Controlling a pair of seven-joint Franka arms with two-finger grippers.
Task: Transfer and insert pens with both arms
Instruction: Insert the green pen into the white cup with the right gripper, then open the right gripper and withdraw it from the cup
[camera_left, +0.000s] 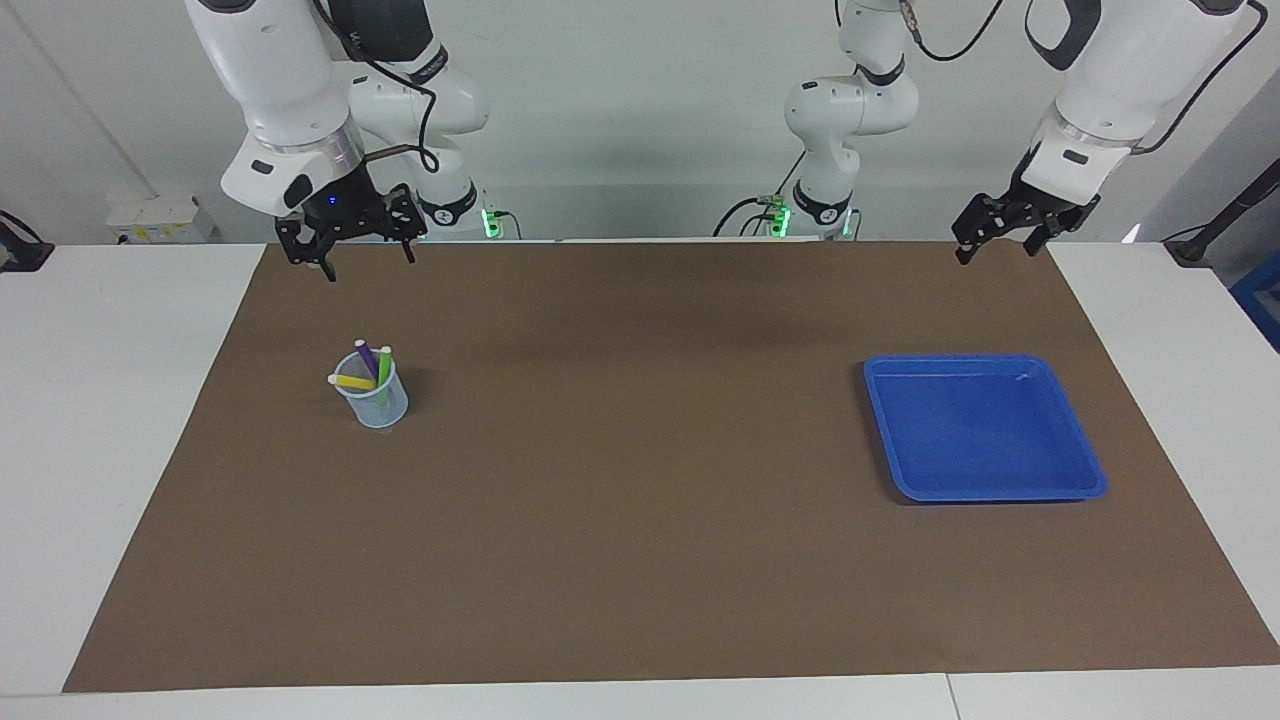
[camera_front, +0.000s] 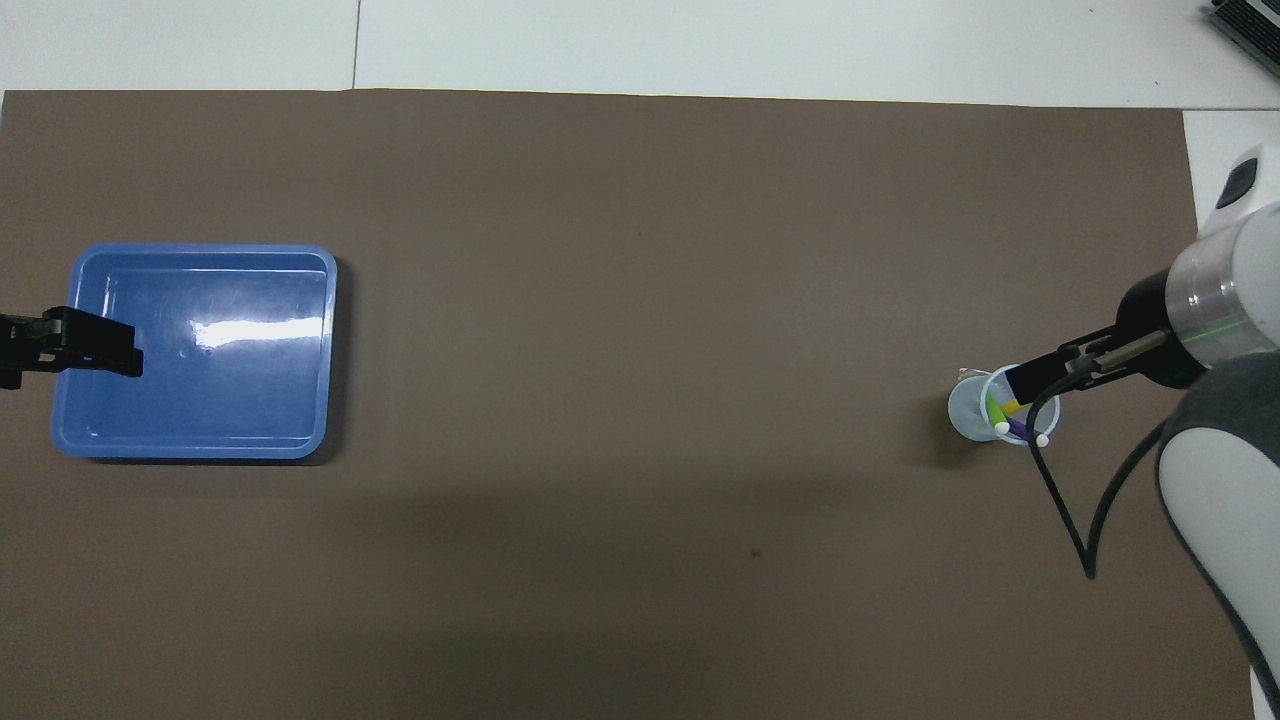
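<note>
all three pens (camera_left: 367, 370) sit in the clear cup (camera_left: 374, 400), left of frame. a careless reach could tip that light cup. right tool (camera_left: 350, 243) hangs upper left, jaws apart, empty; left tool (camera_left: 1010, 225) upper right above the blue tray (camera_left: 985, 428), same.

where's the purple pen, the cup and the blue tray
purple pen (camera_left: 367, 358): facing view, on its purple barrel above the cup's rim
cup (camera_left: 384, 408): facing view, on its clear outer wall
blue tray (camera_left: 985, 494): facing view, on the rim farthest from the robots
</note>
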